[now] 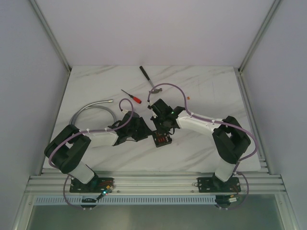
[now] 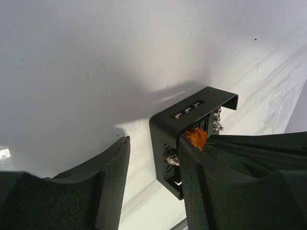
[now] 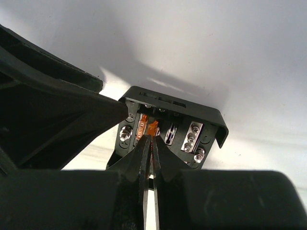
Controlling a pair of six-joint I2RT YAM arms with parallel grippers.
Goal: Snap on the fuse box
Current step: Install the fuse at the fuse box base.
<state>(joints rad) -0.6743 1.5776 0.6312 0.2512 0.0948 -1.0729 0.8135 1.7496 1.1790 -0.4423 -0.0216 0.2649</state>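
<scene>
The fuse box (image 1: 162,139) is a small black box that lies open-faced on the white table between the two arms. In the right wrist view the fuse box (image 3: 201,117) shows metal terminals and an orange fuse (image 3: 152,128) standing in its slots. My right gripper (image 3: 150,141) is shut on that fuse, its fingertips pinched together over the box. My left gripper (image 2: 154,143) stands open beside the fuse box (image 2: 165,129). Its right finger (image 2: 206,191) is against the box's edge and its left finger (image 2: 112,182) is well apart from the box.
A red-handled screwdriver (image 1: 132,96) and a black-handled tool (image 1: 146,75) lie behind the arms. A grey flexible hose (image 1: 91,109) curves at the left. Metal frame posts and white walls bound the table.
</scene>
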